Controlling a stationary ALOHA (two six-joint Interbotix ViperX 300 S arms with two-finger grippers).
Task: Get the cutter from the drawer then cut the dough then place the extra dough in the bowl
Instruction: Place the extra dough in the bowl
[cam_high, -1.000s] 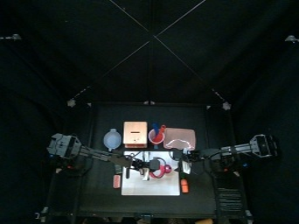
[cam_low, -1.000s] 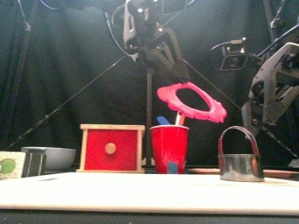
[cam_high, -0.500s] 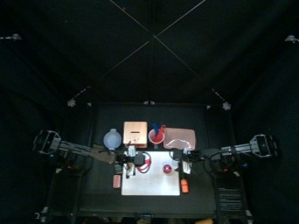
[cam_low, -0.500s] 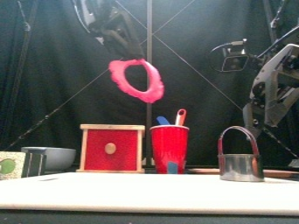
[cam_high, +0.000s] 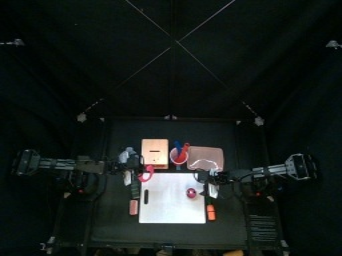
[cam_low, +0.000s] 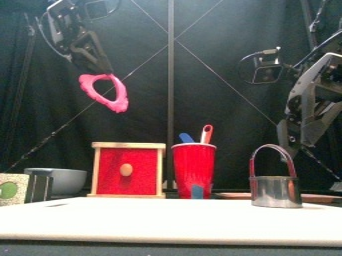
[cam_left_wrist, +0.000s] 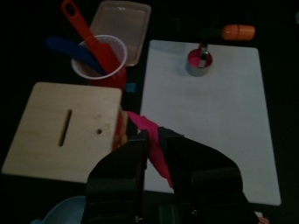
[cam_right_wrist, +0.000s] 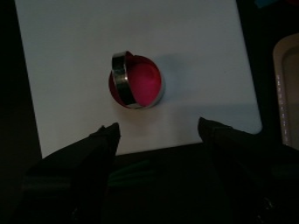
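Black curtains ring the bench (cam_high: 114, 225), white board (cam_low: 160, 215) in front. The bowl (cam_low: 60, 180) sits lower left. Upper left, the left pincer (cam_low: 88, 66) grips the dough ring (cam_low: 104, 90), likely to lower and drop there next. Right pincer (cam_right_wrist: 162, 131) hangs released over the cutter (cam_low: 274, 185).

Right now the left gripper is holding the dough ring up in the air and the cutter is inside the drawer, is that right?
Not quite. The left gripper does hold the dough ring up in the air, but the cutter is not inside the drawer. It stands on the white board, to the right of the red cup, as the front view shows.
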